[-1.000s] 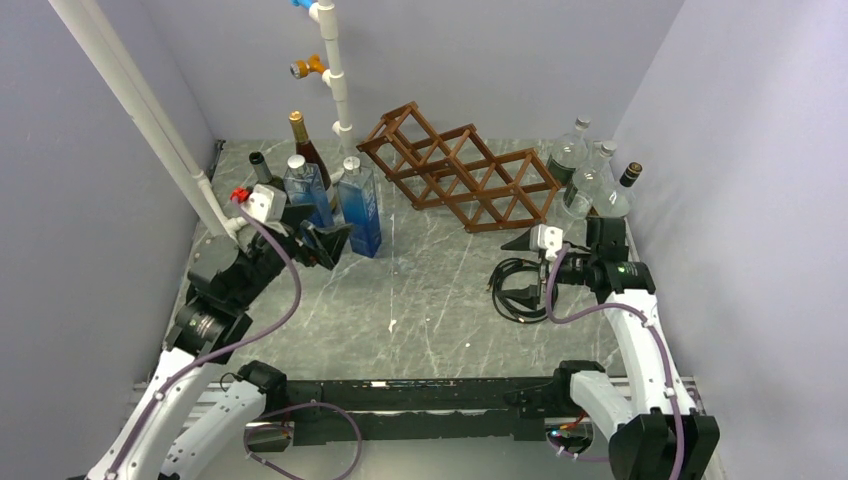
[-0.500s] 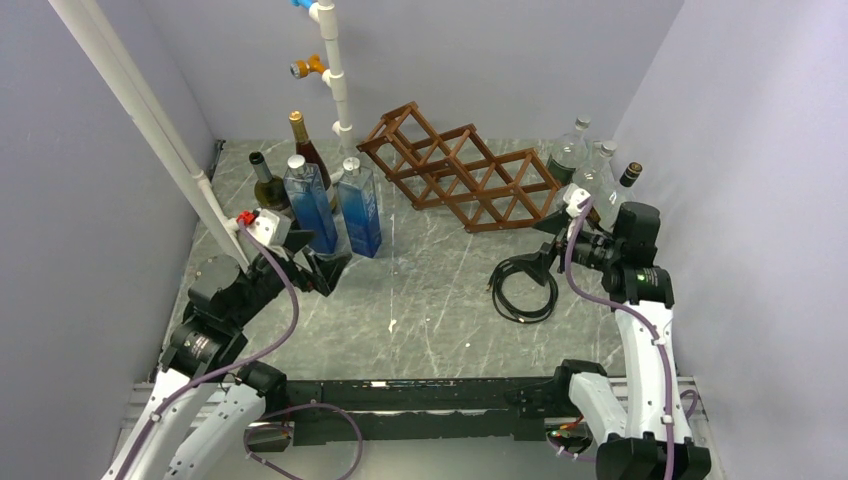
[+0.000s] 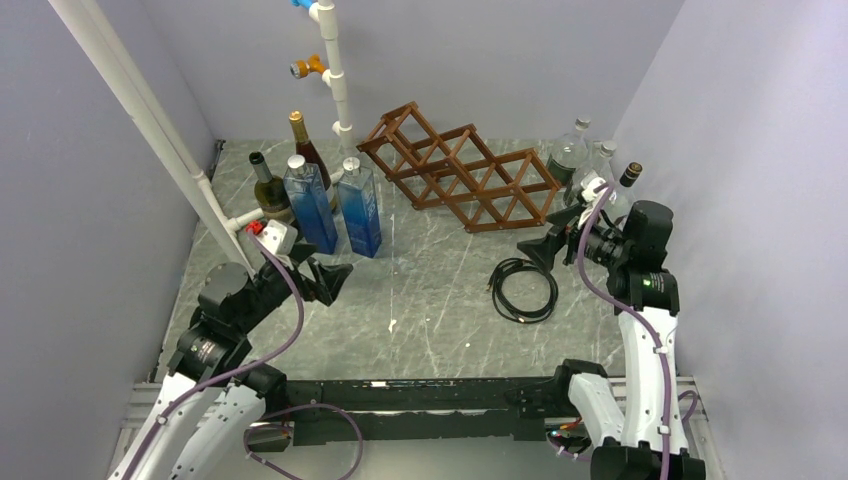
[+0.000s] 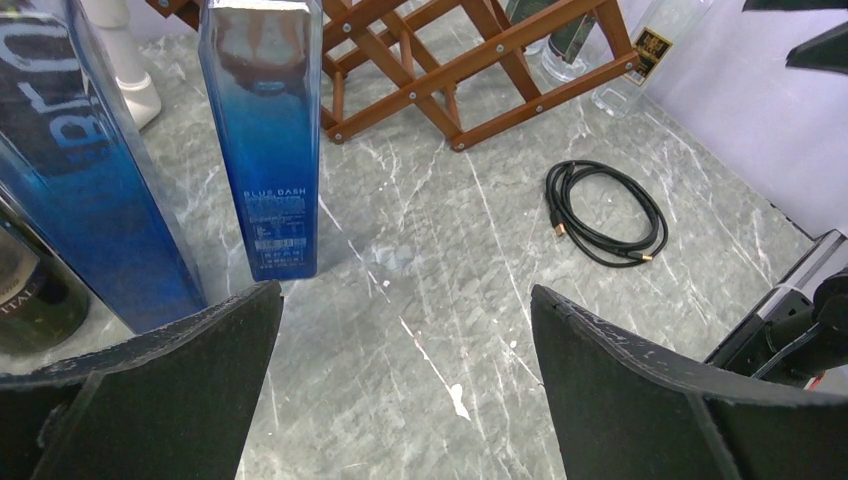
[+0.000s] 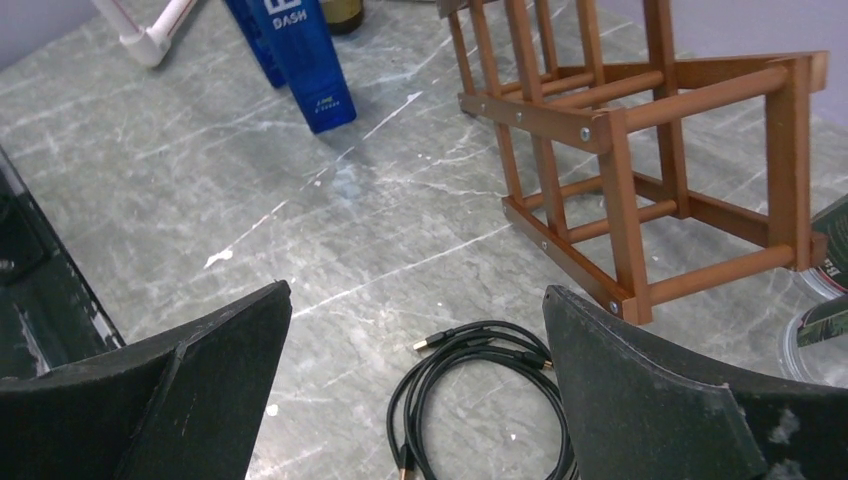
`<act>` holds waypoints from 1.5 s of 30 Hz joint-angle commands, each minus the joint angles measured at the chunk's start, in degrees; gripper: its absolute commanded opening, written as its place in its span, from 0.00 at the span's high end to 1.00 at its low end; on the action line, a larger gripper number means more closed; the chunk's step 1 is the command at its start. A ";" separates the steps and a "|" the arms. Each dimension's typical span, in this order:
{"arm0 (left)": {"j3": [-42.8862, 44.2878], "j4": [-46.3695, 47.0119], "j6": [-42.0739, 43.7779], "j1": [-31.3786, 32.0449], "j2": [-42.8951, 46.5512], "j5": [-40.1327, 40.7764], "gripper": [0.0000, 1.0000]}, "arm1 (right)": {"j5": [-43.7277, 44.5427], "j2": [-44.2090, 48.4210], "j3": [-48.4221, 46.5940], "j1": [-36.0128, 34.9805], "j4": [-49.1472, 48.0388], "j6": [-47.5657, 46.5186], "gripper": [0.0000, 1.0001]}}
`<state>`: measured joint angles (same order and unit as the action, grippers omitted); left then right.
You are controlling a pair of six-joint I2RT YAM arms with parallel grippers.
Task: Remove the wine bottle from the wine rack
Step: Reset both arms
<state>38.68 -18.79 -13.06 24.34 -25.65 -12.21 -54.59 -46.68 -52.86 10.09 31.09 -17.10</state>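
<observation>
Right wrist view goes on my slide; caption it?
Open right tool frames a coiled black cable, with wooden wine rack and blue bottle beyond.

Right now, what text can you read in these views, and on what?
"DASH": blue bottle, right wrist view.
"BLUE DASH": blue bottle nearer the rack, left wrist view.
"ITAL", cut off: dark bottle.
Blue bottle's fine print and the label on the clear bottle: too small to read.

Robot lab: lavender-walled enclosure [image 3: 500,60], marble tabletop [image 3: 440,290].

wine rack [image 3: 460,178] at rear centre, bottles [image 3: 312,200] left of it, cable [image 3: 496,288] before it
</observation>
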 commanded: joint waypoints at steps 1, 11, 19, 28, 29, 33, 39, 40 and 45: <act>-1.94 0.66 -0.91 -0.26 1.48 0.44 0.00 | 2.62 1.24 -0.88 1.01 -6.22 8.82 0.00; -4.39 0.19 -1.09 -0.29 3.24 2.40 0.01 | 6.52 2.17 0.50 2.10 -8.61 14.62 0.00; -5.25 -0.96 -0.80 -0.31 3.98 3.97 0.00 | 12.56 2.97 1.00 2.57 -9.95 20.01 0.00; -5.28 -1.75 -0.48 -0.26 4.12 5.00 0.01 | 12.88 3.51 1.97 2.75 -10.26 19.74 0.00; -5.28 -1.82 -0.48 -0.26 4.16 5.08 0.01 | 13.00 3.52 1.97 2.80 -10.18 19.70 0.00; -5.28 -1.99 -0.34 -0.31 4.29 5.30 0.01 | 12.41 3.61 2.17 2.88 -10.17 19.16 0.00; -5.28 -2.12 -0.14 -0.30 4.38 5.61 0.00 | 12.96 3.70 2.41 2.92 -10.20 18.95 0.00; -5.23 -2.14 -0.16 -0.28 4.38 5.74 0.00 | 13.05 3.70 2.41 2.92 -10.33 18.95 0.00; -5.21 -2.29 -0.03 -0.30 4.30 5.79 0.01 | 13.19 3.70 2.23 3.01 -10.26 18.77 0.00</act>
<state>33.32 -21.96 -13.23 24.34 -21.82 -7.31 -42.19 -43.75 -50.48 12.73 22.87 1.30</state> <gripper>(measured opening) 0.995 0.994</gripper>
